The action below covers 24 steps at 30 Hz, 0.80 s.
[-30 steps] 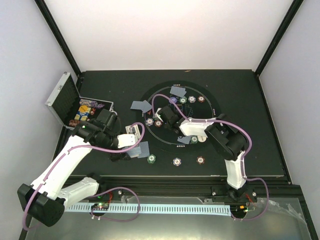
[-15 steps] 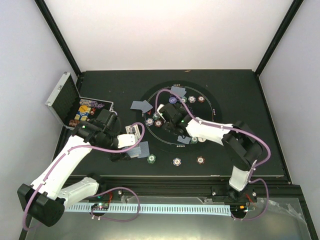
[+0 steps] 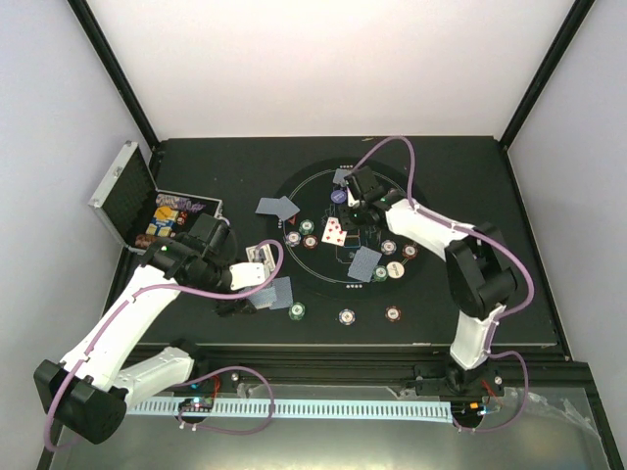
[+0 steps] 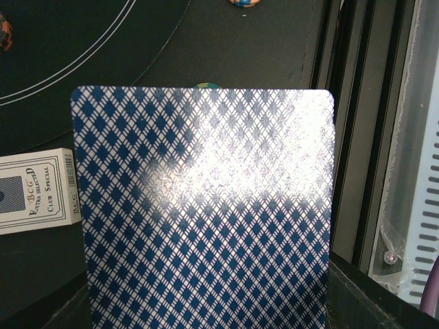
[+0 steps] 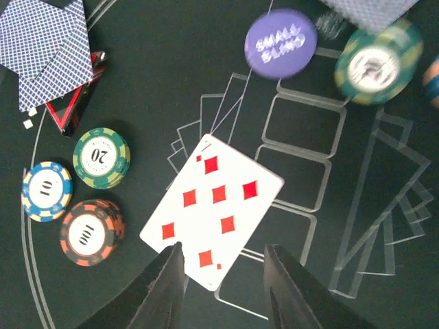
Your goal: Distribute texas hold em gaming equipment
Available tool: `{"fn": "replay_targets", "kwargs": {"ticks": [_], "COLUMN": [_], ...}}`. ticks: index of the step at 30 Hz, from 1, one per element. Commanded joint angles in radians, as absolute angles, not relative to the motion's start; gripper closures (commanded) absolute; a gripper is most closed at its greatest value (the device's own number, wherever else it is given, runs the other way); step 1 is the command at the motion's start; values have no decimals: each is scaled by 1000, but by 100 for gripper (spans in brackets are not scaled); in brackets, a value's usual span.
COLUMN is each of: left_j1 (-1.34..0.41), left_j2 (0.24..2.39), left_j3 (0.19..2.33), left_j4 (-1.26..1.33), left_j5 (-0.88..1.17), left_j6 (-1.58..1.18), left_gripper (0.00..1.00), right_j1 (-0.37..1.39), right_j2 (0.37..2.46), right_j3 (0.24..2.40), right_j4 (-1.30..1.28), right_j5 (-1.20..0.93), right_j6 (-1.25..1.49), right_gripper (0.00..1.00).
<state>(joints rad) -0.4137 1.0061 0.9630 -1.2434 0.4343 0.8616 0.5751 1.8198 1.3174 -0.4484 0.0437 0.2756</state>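
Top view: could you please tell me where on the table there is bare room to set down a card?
Bare: the table's far-right corner, between the mat and the right edge; also the far-left patch between the case and the mat. Crowded: the mat's middle, with chips, cards and the seven of diamonds.

Robot lab enclosure, white panel walls [image 3: 333, 59], black frame posts [image 3: 113, 70], black table [image 3: 490, 196], slotted cable duct [image 3: 294, 406]

The blue-backed card [image 4: 202, 205] fills the left wrist view, its lower edge cut off, hiding all but a sliver of a green chip [image 4: 206, 86]. The card box [image 4: 38, 188] is cropped at left. In the right wrist view the purple button [image 5: 281, 42] and 1 green-rimmed chip [image 5: 378, 62] are blurred.
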Motion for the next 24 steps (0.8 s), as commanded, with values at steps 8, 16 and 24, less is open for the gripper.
{"fn": "replay_targets", "kwargs": {"ticks": [8, 16, 24], "left_j1": [-413, -413, -413], "left_j2": [996, 1004, 997], "left_j3": [1011, 1005, 1002], "left_j4": [-1267, -1261, -1266], "left_j5": [438, 439, 422], "left_j6": [875, 876, 877], "left_gripper": [99, 99, 98], "right_j1": [479, 475, 458], "right_j2": [1975, 2043, 2138], "right_j3": [1283, 1269, 1371], "right_j4": [-371, -307, -309], "right_j5": [-254, -317, -361], "right_j6": [493, 522, 541], "right_gripper": [75, 79, 81]}}
